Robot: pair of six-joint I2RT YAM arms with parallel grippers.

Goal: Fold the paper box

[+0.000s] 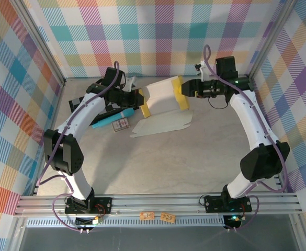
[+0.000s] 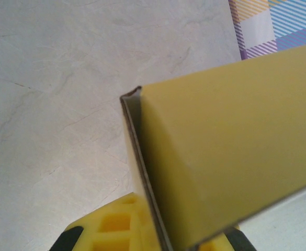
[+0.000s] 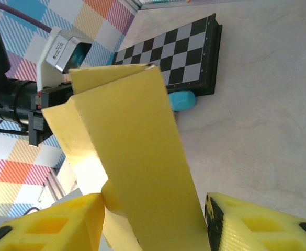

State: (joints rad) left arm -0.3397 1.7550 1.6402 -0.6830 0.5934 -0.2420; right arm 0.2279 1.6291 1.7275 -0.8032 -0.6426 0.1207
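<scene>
A half-folded paper box of white and yellow thin cardboard [image 1: 163,95] is being held above the far middle of the grey table [image 1: 194,157]. It is judged light, floppy and easily creased, best taken by its end flaps. Its left end is being pinched by the nearly closed left gripper [image 1: 139,99], and its folded right flap is between the open fingers of the right gripper [image 1: 188,89]

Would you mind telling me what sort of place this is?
Probably a robot-manipulation test cell: plaid-printed walls enclose a table, aluminium rails carry the left arm and right arm, with a paper box between them.
</scene>
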